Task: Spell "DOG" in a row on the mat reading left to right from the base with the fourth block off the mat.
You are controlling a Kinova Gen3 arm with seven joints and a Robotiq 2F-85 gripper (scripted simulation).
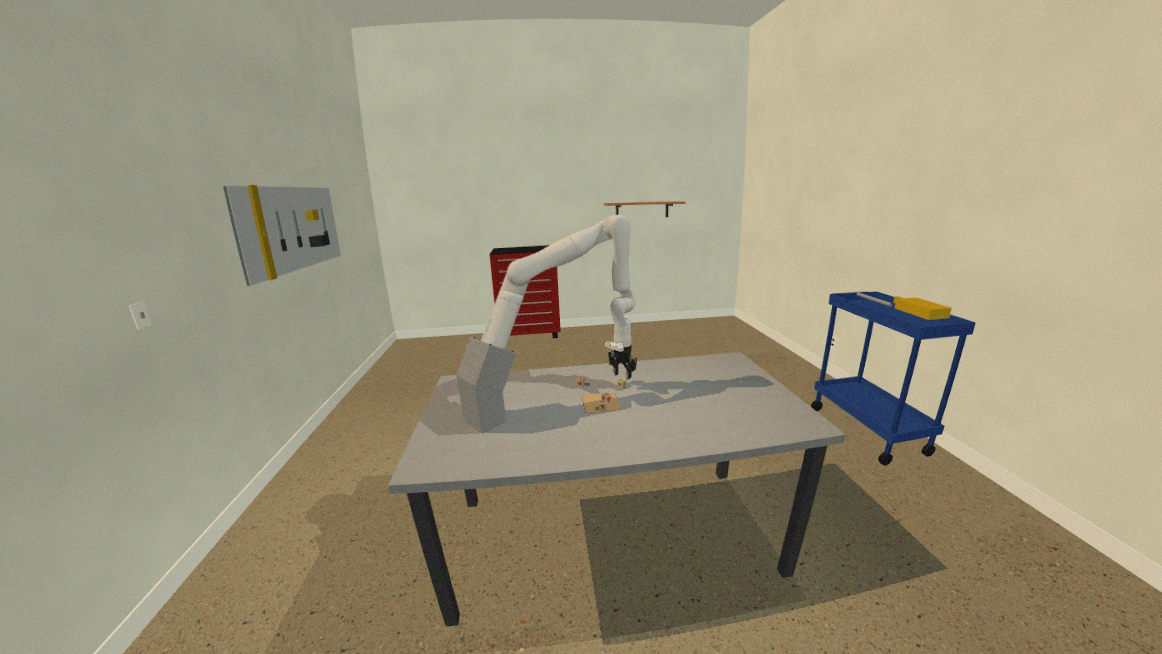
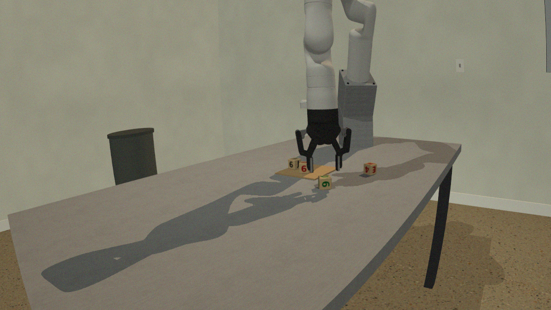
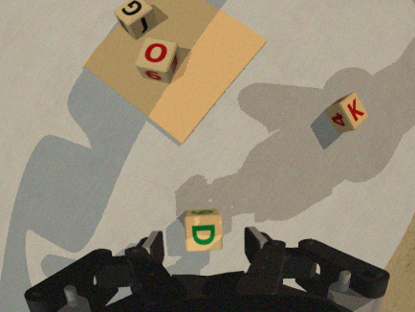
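In the wrist view, your gripper (image 1: 622, 373) (image 2: 324, 164) (image 3: 204, 242) stands spread and empty above the D block (image 1: 622, 383) (image 2: 325, 182) (image 3: 204, 233), off the mat (image 1: 590, 405) (image 2: 316, 176) (image 3: 210, 72); fetching it seems in hand, so lower, then grip.

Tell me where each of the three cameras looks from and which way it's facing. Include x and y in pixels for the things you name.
Top: high beyond one long table side, looking across and down at the table (image 1: 691, 454) (image 2: 115, 269); the whole arm shows.
Exterior: past the table end opposite the robot's base (image 1: 485, 406) (image 2: 358, 104), facing back toward it; arm and fingers (image 1: 622, 372) (image 2: 324, 168) show.
Wrist: by the fingers, facing down at blocks and mat (image 1: 591, 407) (image 2: 319, 173) (image 3: 215, 72); only the gripper shows.
Top and exterior share base and arm.
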